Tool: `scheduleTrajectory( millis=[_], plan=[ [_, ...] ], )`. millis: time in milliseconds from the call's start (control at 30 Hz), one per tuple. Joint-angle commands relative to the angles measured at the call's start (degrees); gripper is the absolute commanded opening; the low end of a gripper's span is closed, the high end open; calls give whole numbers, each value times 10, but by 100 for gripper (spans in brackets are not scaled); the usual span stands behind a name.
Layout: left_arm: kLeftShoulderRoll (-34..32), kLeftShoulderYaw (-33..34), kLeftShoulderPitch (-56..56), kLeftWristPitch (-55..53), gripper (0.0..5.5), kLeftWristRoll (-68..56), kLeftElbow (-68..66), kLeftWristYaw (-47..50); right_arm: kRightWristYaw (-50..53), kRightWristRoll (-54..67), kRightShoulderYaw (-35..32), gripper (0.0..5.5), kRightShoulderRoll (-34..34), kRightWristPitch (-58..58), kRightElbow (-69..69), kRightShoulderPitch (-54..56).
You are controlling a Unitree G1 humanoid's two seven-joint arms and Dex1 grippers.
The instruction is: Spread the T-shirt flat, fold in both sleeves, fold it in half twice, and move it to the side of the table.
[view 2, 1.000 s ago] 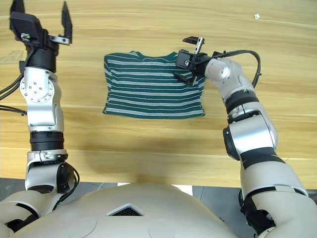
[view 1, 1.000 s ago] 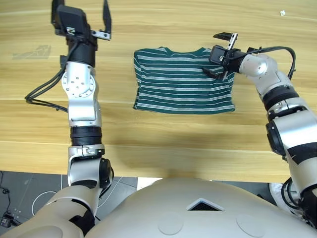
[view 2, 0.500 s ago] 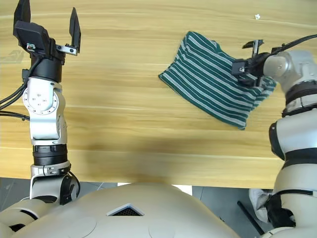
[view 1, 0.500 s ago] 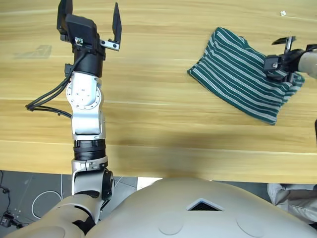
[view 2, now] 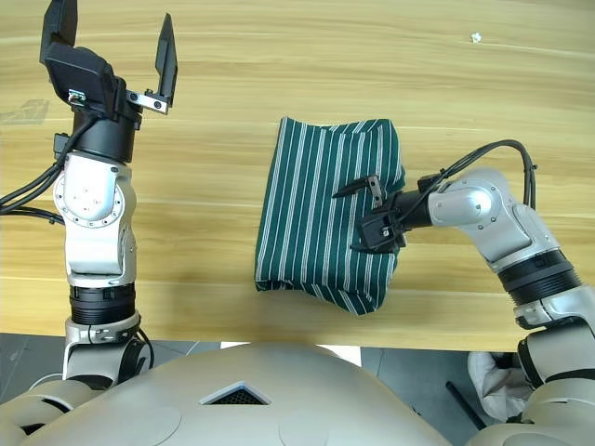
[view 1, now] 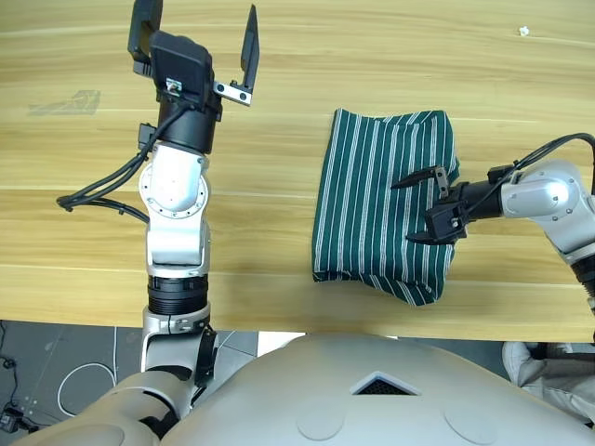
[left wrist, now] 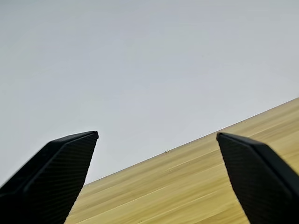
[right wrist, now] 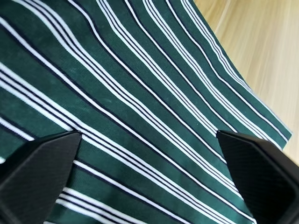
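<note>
Folded dark-green, white-striped cotton T-shirt (view 1: pixel 372 204) near the front edge of the pale wooden bench (view 1: pixel 74 232); my right end effector (view 1: pixel 401 214) spread over it, left end effector (view 1: pixel 197 11) spread, well apart. I would pinch every layer before sliding sideways

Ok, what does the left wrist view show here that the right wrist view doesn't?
Left wrist view: the left gripper, open and held up, with a plain grey backdrop behind it. Right wrist view: the right gripper, open, close over the striped T-shirt. Both: bare wood of the table.
</note>
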State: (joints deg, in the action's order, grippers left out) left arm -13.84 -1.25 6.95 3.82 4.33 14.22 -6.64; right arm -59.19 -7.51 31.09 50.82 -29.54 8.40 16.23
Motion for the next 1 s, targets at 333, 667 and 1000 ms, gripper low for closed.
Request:
scheduleTrajectory(
  millis=[333, 667, 1000],
  plan=[
    [-32, 5, -76, 5, 469, 15, 14, -33, -11, 108, -61, 535, -18, 66, -59, -73],
    [-263, -12, -215, 134, 469, 22, 66, -276, 38, 213, -238, 535, -10, 59, -212, -212],
    [-391, -96, -243, 388, 469, 332, -25, -251, 27, 33, -217, 535, 48, -63, -198, -366]
  ],
)
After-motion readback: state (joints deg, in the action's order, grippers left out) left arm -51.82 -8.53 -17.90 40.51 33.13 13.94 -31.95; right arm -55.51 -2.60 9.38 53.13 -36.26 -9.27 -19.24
